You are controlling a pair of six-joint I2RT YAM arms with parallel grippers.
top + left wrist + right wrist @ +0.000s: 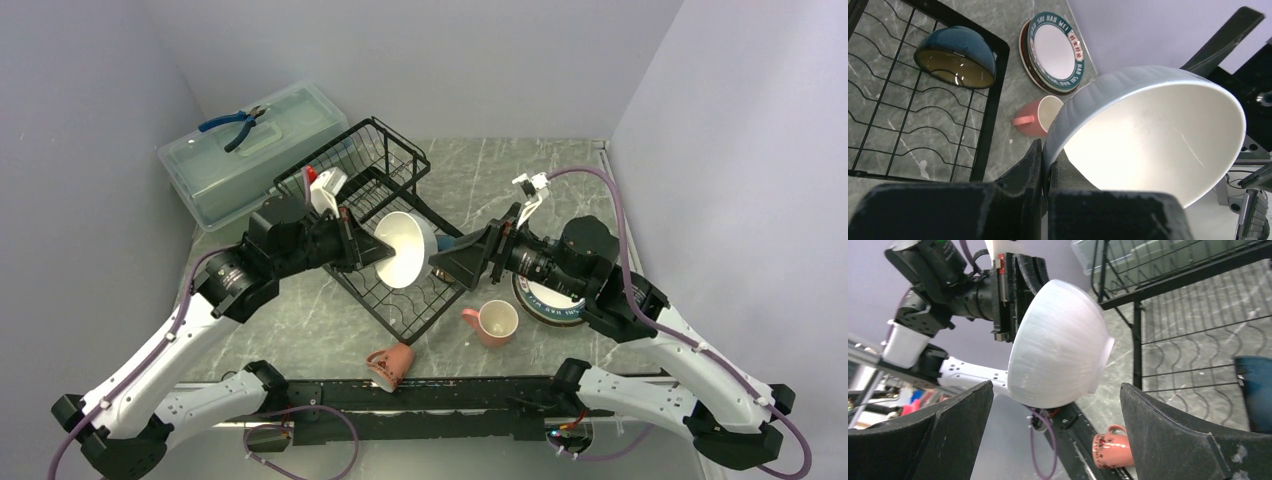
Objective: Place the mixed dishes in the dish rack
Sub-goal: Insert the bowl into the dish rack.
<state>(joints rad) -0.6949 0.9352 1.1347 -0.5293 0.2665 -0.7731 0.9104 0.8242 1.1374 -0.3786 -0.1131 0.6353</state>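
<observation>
The left pincer (pixel 1045 167) fills the bottom of its own wrist view, its two fingers pressed together on the rim of the white bowl (pixel 1148 135). It holds the bowl tipped on its side above the dish rack (pixel 395 170). The right pincer (pixel 1056 390) stands wide apart, one finger on either side of the bowl's ribbed outside, and neither finger clearly touches it.

Inside the rack, at its right corner, a blue bowl (pixel 955 57) lies tilted. From above it is mostly hidden behind the right pincer, and the right wrist view cuts it off at the edge.

Right of the rack, a stack of plates (pixel 1055 50) lies on the table (pixel 300 320). The top one is white with a teal lettered rim, and those beneath show only as edges. The right arm covers most of the stack from above.

Between the rack and the stack stands a pink mug (pixel 492 322), and a second mug (pixel 392 365) lies on its side in front of the rack.
</observation>
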